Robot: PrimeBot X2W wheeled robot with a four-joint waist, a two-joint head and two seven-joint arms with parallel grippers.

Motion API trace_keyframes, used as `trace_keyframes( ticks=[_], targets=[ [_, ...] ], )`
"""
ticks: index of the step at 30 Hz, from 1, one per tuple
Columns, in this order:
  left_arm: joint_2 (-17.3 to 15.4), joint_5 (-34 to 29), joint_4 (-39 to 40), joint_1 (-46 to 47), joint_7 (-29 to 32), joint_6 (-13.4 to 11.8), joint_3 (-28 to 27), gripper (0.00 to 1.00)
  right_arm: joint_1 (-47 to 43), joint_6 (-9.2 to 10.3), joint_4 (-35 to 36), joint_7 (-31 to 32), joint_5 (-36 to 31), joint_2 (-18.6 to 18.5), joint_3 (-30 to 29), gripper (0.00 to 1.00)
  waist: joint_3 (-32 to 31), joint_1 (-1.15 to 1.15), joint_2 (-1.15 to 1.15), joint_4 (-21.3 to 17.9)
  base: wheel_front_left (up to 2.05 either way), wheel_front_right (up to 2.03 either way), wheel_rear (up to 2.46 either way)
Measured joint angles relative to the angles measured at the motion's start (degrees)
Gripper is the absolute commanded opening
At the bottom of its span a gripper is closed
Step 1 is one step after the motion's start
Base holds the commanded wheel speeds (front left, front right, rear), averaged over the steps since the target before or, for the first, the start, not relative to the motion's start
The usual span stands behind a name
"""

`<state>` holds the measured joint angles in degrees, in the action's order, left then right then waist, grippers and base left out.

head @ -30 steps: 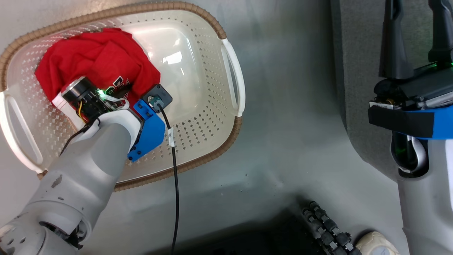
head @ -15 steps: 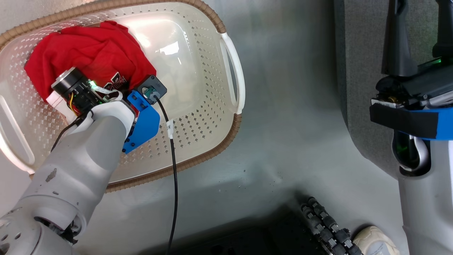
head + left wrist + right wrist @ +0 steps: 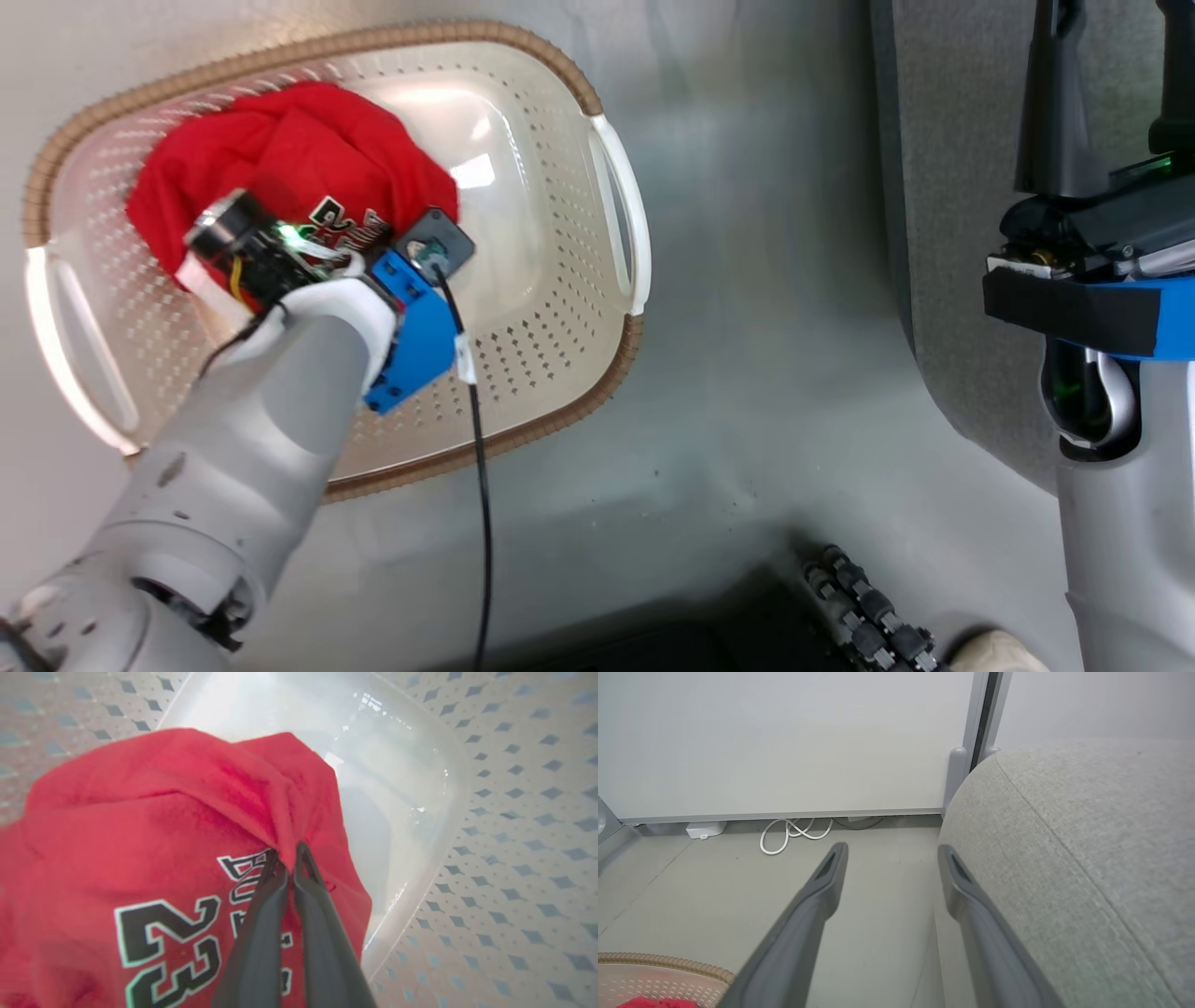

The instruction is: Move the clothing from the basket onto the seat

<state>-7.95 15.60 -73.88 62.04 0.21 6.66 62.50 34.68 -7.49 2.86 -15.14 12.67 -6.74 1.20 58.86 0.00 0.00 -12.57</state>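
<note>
left gripper [image 3: 287, 851] clamped on red clothing [image 3: 140, 812] in basket [image 3: 560, 317], right gripper [image 3: 892, 849] apart beside seat [image 3: 1087, 858], white cable [image 3: 797, 829] by wall [image 3: 784, 742]

The clothing [image 3: 299, 159] lies in the basket [image 3: 560, 280] (toward its left end). The seat [image 3: 943, 187] stands right of the basket, with floor [image 3: 766, 280] between.

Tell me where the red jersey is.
In the head view's upper left, the red jersey sits bunched inside the basket, pinched by the left gripper.

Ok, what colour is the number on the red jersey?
The number 23 on the red jersey is black, edged white; left wrist view.
</note>
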Motion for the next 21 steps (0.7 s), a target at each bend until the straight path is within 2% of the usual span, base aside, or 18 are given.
trace_keyframes(
  ticks=[11, 21],
  targets=[
    [4.08, 2.85, 0.90, -2.37, -7.97, 0.45, -0.23, 0.00, -1.70, 0.00, -1.70, 0.01, -0.40, -1.60, -1.07, 1.00, -6.73, 0.00, 0.00, 3.18, 0.00, 0.00, 0.00],
    [4.92, 5.86, 3.92, -4.85, -13.38, 0.54, -0.43, 0.00, -4.97, 0.00, -3.74, 0.01, -0.94, -2.44, -1.35, 1.00, -15.14, -0.01, 0.00, 6.13, 0.00, 0.00, 0.00]
  ],
)
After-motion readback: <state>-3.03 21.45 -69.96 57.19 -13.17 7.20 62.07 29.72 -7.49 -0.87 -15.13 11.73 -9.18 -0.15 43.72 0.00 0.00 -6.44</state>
